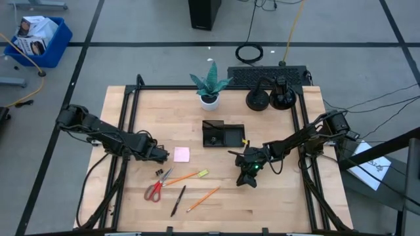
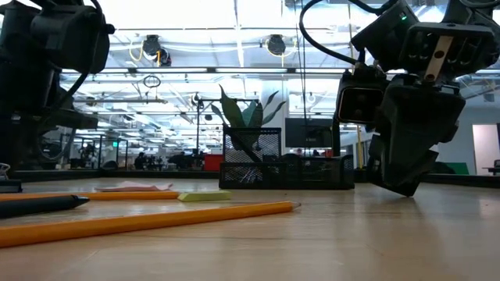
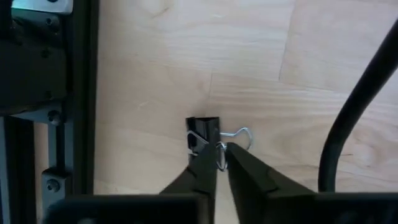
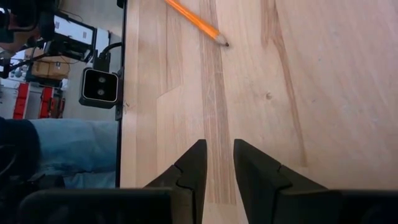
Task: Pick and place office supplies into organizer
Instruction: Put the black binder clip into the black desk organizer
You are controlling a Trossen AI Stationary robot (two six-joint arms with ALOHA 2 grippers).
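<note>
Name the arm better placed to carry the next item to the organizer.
Left. Its gripper is shut on a binder clip's wire handle. The right gripper hangs empty over bare wood, though nearer the organizer.

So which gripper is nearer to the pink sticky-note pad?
Left. The left gripper is just beside the pink sticky-note pad; the right gripper is across the table.

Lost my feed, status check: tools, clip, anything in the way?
Left tool pinching clip by its wire handle. Right tool open, empty, above bare table. Nothing in the way.
</note>
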